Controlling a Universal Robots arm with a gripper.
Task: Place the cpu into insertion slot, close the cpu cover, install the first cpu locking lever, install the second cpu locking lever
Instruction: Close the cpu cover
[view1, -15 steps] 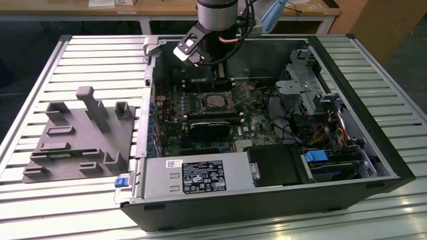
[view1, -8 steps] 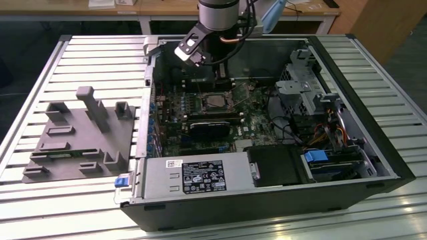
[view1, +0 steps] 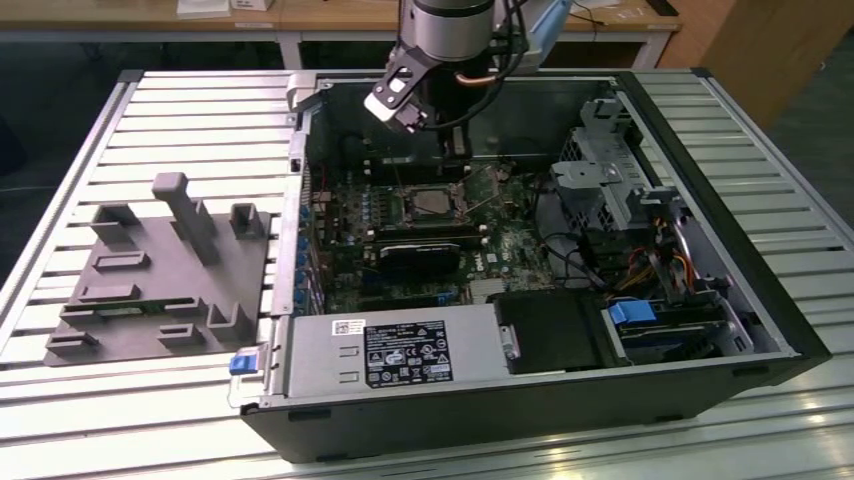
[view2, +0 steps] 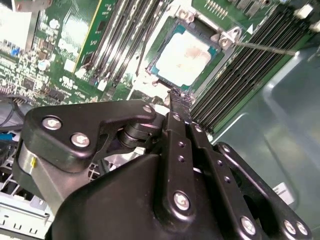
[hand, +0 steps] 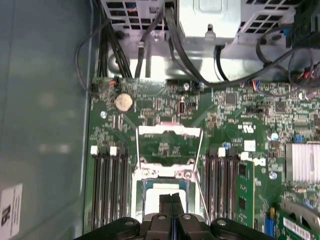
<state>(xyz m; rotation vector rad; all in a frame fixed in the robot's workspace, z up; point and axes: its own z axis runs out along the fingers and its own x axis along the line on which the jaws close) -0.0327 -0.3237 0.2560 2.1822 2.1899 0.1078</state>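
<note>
Slatted metal table with an opened-up computer case lying on it, and the arm reaching down inside over the motherboard. The cpu sits flat in the insertion slot, and the cpu cover is flipped back open just beyond it, board showing through its window. Gripper has its fingers pinched right together with nothing between them, tip hanging at the slot's edge.
</note>
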